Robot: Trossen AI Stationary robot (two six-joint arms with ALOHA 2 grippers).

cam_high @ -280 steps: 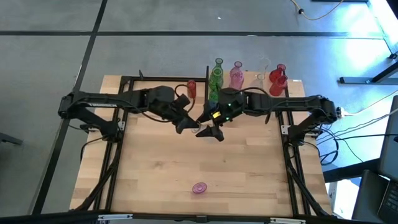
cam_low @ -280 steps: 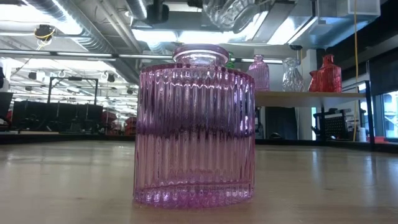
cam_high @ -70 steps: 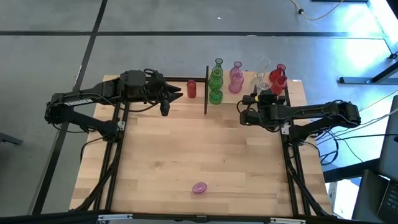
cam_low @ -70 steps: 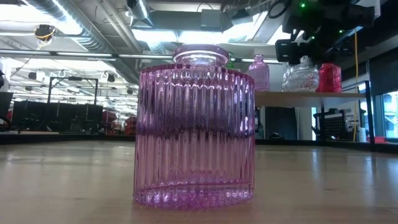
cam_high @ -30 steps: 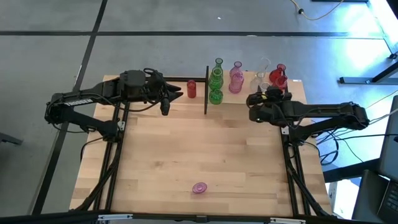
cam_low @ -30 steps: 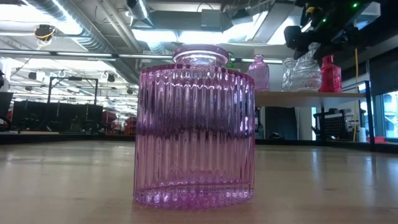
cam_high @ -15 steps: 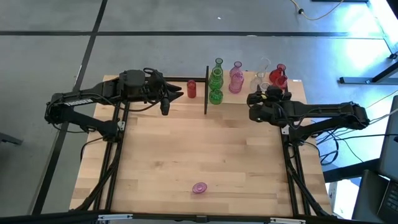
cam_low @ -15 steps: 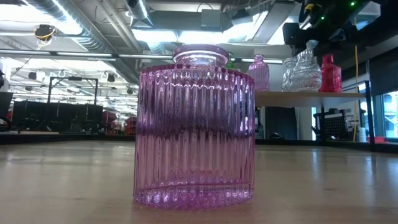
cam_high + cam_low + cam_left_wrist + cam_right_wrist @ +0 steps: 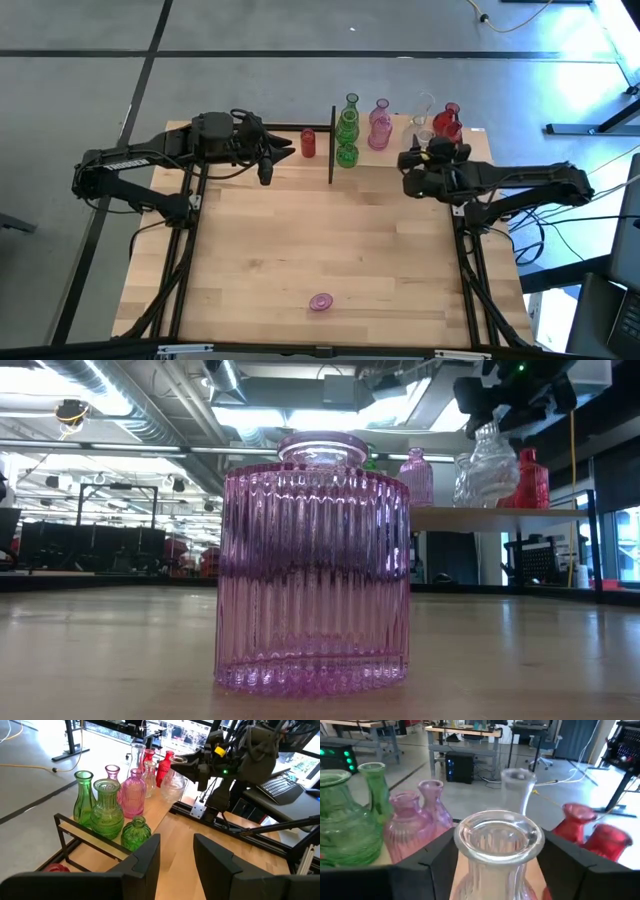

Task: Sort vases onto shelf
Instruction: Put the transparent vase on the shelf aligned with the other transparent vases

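My right gripper (image 9: 497, 865) is shut on a clear ribbed vase (image 9: 487, 465) between the pink and red vases at the shelf (image 9: 470, 514), a light-wood board in a black frame at the table's far edge. On the shelf stand green vases (image 9: 347, 132), pink vases (image 9: 379, 126), a clear vase (image 9: 422, 110) and red vases (image 9: 447, 122). A red vase (image 9: 308, 144) stands left of the black post. A pink ribbed vase (image 9: 320, 301) stands near the table's front edge. My left gripper (image 9: 175, 855) hovers open at the far left, holding nothing. My right gripper pinches the clear vase's neck (image 9: 495, 870) just under the flared rim (image 9: 497, 831), one finger (image 9: 436, 857) on each side. The fingers come about level from the table's near right side. The vase hangs upright; I cannot tell whether its base touches the shelf board.
A black upright post (image 9: 331, 145) divides the far edge between the red vase and the green ones. The shelved vases stand close together just beyond the held one. The wide wooden tabletop (image 9: 330, 230) stretches between the shelf and the pink vase.
My right gripper has moved sideways to the clear vase between the pink and red vases, and the vase now stands more upright. My left gripper has moved up and away.
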